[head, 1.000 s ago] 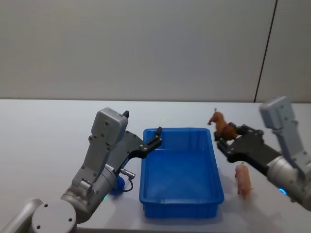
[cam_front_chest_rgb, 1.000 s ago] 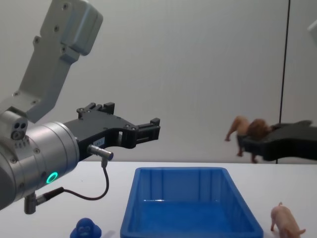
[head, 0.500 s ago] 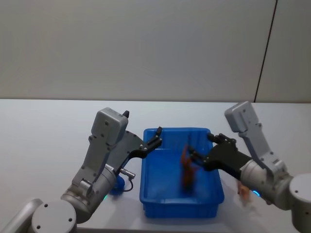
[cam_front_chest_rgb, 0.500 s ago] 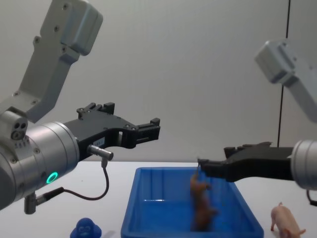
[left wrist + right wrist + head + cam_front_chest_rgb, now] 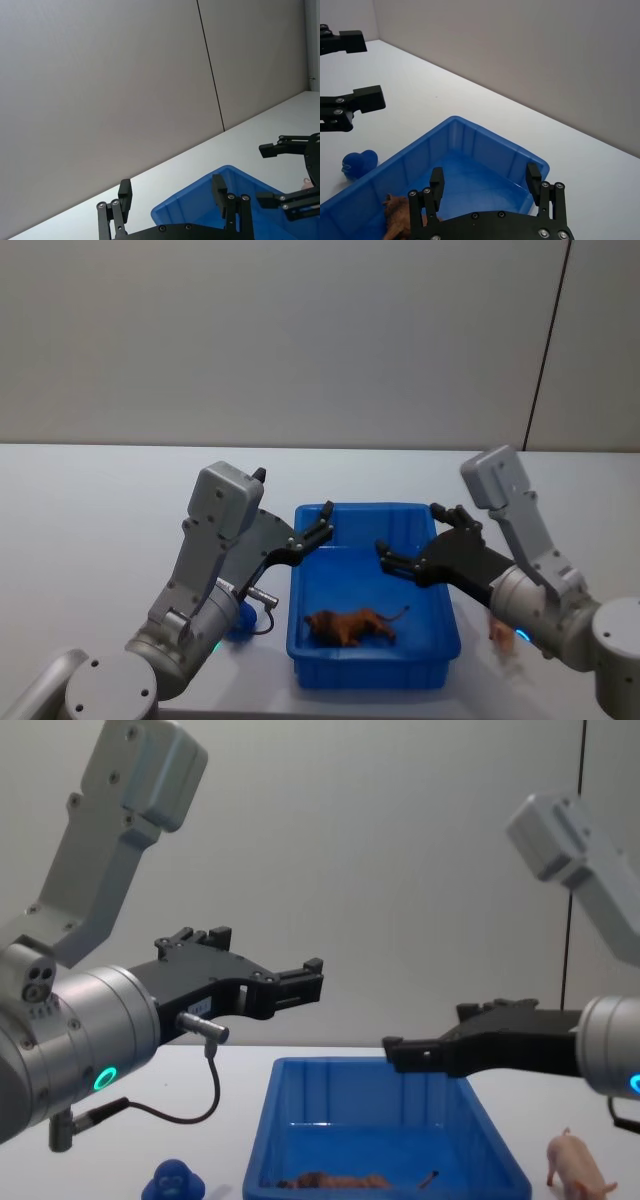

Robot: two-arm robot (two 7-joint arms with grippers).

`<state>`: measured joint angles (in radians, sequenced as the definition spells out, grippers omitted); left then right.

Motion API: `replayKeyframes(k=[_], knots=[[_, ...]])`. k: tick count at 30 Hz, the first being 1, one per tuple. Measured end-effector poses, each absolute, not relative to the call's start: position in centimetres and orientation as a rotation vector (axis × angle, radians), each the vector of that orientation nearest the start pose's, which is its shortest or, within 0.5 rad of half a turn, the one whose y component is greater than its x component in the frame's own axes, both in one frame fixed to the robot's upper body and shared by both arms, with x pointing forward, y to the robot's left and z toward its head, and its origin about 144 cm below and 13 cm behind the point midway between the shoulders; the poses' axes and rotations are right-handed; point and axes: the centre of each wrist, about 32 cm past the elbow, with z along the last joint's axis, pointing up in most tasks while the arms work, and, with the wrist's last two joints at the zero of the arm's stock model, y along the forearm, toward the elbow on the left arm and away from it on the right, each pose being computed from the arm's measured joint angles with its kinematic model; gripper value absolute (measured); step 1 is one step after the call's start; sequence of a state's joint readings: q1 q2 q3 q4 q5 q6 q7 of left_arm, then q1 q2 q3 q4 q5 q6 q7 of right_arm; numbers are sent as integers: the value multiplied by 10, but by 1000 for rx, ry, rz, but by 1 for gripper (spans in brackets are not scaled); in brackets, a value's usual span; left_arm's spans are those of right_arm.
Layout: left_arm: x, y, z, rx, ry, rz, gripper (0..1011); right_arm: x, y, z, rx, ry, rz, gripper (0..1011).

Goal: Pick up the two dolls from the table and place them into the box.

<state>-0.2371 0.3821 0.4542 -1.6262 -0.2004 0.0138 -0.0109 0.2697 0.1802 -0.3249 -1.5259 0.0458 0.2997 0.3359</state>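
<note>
Blue rounded figure (image 5: 238, 621) first: it sits on the table (image 5: 90, 510) at about 8 o'clock from the box (image 5: 370, 670), just beside its near-left corner and tucked under the left arm. Left gripper (image 5: 322, 524) hovers above the box's left rim near the 11 o'clock corner, fingers spread and holding nothing.

Inside the box, the brown four-legged animal (image 5: 350, 625) lies on its side on the floor toward the near wall, long axis running 9 to 3 with the head at 9. By my reading, one doll is delivered. Right gripper (image 5: 406, 530) hangs over the box's right half, clear of the animal, its fingers likewise spread and empty.

Pink pig (image 5: 575, 1170) stands on the table outside the box at about 4 o'clock, close to the right wall and partly behind the right forearm. The coming move turns on this: the pig lies at roughly 4 to 5 o'clock from the right gripper, on that arm's side, so the right arm looks the nearer one. The pig's long axis I cannot fix.
</note>
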Motion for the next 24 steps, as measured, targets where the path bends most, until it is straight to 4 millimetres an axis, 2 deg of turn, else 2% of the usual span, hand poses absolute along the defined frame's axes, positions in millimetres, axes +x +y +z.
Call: replayKeyframes(k=[24], knots=[[492,198,1204,61,-268,1124,1002,481,-231,1199,-277,29,-1083,1001]])
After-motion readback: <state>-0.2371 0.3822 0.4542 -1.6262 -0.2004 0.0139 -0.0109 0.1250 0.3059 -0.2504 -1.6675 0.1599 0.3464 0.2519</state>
